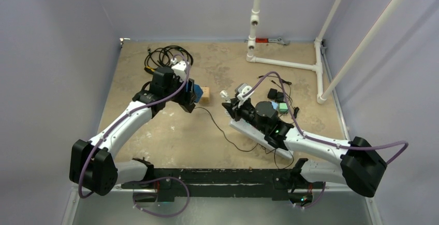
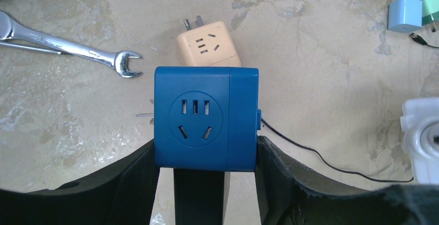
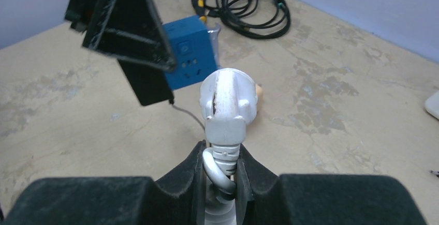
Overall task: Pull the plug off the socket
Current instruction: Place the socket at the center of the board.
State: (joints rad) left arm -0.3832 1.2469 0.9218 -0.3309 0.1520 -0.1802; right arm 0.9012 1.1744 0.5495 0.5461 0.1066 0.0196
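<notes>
Over the table (image 2: 336, 80), left of middle: clamped shut with the left tool (image 2: 205, 155) on both sides of the blue socket cube (image 2: 205, 116), outlet face toward the wrist camera. Just beyond it, lying on the surface, an orange adapter (image 2: 208, 44); farther left, a wrench (image 2: 67, 46). To the right, pinched narrowly with the right tool (image 3: 221, 170) at the cable collar of the white plug (image 3: 228, 98), out of and apart from the blue socket cube.
</notes>
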